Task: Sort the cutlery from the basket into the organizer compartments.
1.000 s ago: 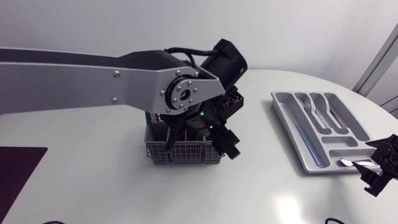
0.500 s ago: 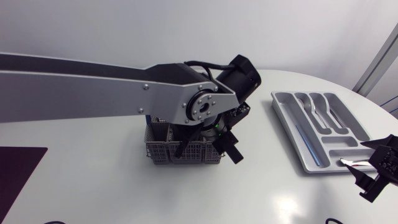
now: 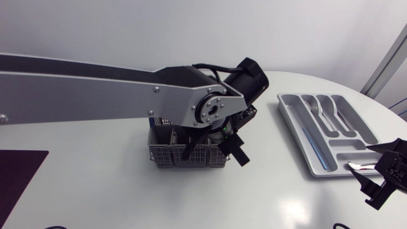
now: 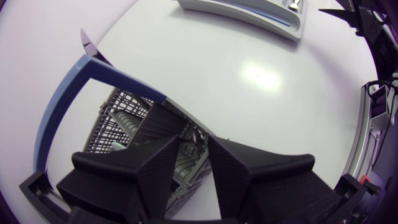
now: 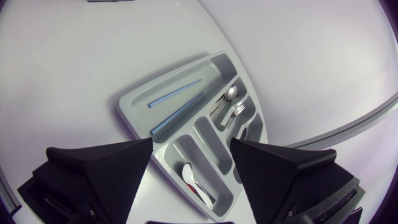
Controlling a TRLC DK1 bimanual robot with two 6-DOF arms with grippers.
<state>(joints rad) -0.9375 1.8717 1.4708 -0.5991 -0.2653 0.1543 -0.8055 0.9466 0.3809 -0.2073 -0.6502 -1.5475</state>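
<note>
The grey mesh basket (image 3: 166, 156) stands mid-table with cutlery inside. My left arm reaches over it and my left gripper (image 3: 215, 150) is above it. In the left wrist view my left gripper (image 4: 195, 142) sits above the basket's (image 4: 118, 118) metal pieces, with a blue strip (image 4: 62, 106) arching beside it. The grey organizer (image 3: 304, 137) lies at the right. My right gripper (image 3: 383, 179) hovers open and empty off its near corner. In the right wrist view my right gripper (image 5: 191, 147) has the organizer (image 5: 134, 102) ahead.
The organizer holds two blue-handled pieces (image 5: 177, 93) in its long compartment, metal cutlery (image 5: 230, 107) in the shaped slots and a white spoon (image 5: 196, 180) in a small one. A dark mat (image 3: 19, 181) lies at the table's left.
My left arm has swung a little to the right over the basket. My right gripper has moved a little to the left.
</note>
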